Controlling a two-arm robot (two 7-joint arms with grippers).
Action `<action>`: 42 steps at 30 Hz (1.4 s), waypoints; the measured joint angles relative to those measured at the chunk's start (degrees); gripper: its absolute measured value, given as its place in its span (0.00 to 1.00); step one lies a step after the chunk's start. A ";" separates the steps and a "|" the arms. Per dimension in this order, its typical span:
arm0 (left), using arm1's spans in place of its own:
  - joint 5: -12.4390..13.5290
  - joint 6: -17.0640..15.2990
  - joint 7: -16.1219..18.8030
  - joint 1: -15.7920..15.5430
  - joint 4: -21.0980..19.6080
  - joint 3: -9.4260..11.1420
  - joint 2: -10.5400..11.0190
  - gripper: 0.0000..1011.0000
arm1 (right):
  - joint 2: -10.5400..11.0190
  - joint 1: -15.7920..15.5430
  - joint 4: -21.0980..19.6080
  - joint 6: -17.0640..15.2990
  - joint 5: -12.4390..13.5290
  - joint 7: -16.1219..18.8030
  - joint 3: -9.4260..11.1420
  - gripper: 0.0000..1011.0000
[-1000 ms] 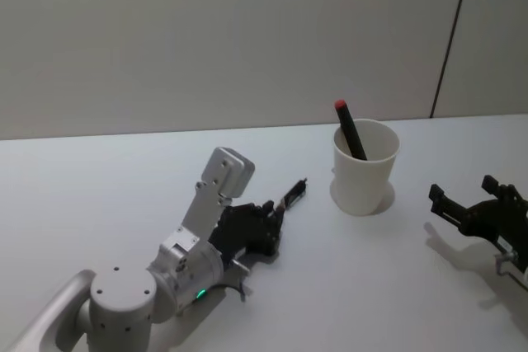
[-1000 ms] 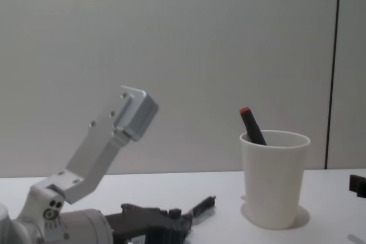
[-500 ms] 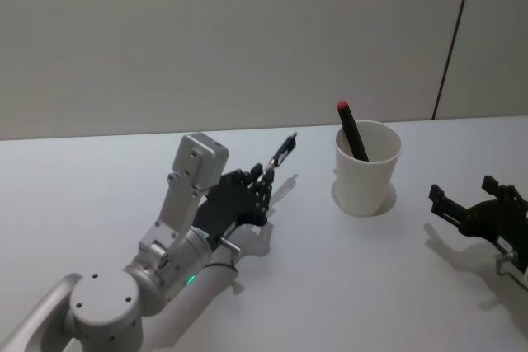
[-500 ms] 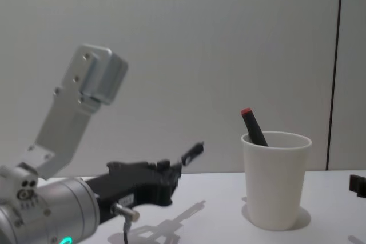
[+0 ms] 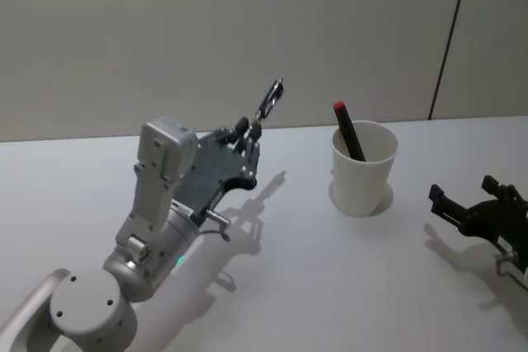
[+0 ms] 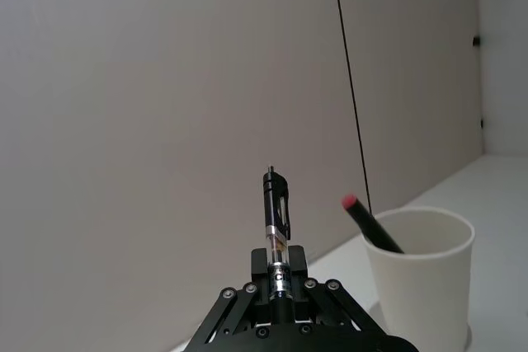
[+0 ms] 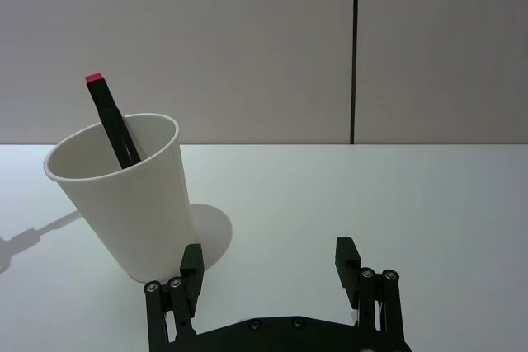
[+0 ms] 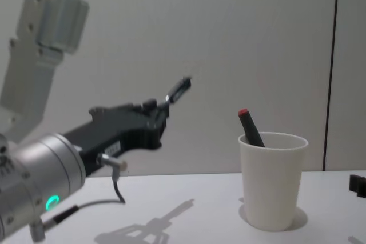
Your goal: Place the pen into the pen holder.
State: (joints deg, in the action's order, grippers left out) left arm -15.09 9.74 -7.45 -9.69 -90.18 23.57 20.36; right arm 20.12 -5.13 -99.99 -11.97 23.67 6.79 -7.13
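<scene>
while left pincer (image 5: 251,127) clamps slim pen (image 5: 270,98), right pincer (image 7: 269,255) near cup (image 5: 363,172) — tapered paper

Pen (image 5: 270,100) L of pen holder (image 5: 364,172)

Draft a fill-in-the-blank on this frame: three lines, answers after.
1. The left gripper, raised above the table, is shut on a ____.
2. The pen holder contains a black marker with a ____ tip.
3. The right gripper, to the right of the pen holder, has its jaws ____.
Missing words: pen; red; open.
</scene>
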 joint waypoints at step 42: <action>3.44 21.79 4.05 -1.73 -6.32 -3.44 -1.04 0.14 | 2.18 -1.07 -10.32 1.90 9.48 13.38 0.59 0.99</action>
State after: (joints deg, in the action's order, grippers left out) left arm -11.65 31.54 -3.40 -11.42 -96.50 20.13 19.33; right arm 22.30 -6.20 -110.32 -10.07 33.16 20.17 -6.54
